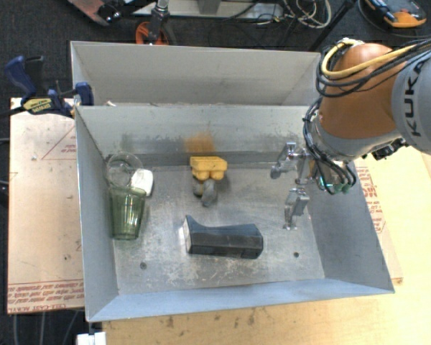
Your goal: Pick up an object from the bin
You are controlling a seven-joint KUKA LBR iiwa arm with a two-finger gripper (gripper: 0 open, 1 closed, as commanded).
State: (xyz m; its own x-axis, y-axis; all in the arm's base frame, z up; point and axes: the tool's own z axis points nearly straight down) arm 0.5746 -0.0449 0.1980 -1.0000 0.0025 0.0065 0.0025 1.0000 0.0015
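My gripper [285, 192] hangs over the right side of the bin, its two metal fingers spread apart with nothing between them. To its left, near the bin's front, lies a dark grey block [223, 239] with a white end. Farther back sits a yellow toy piece [207, 167] with a small grey part [206, 191] just in front of it.
A clear green-tinted cup [126, 210] lies at the bin's left side with a white object [143, 181] against it. The arm with its orange cover and cables enters from the right, above the bin's right wall.
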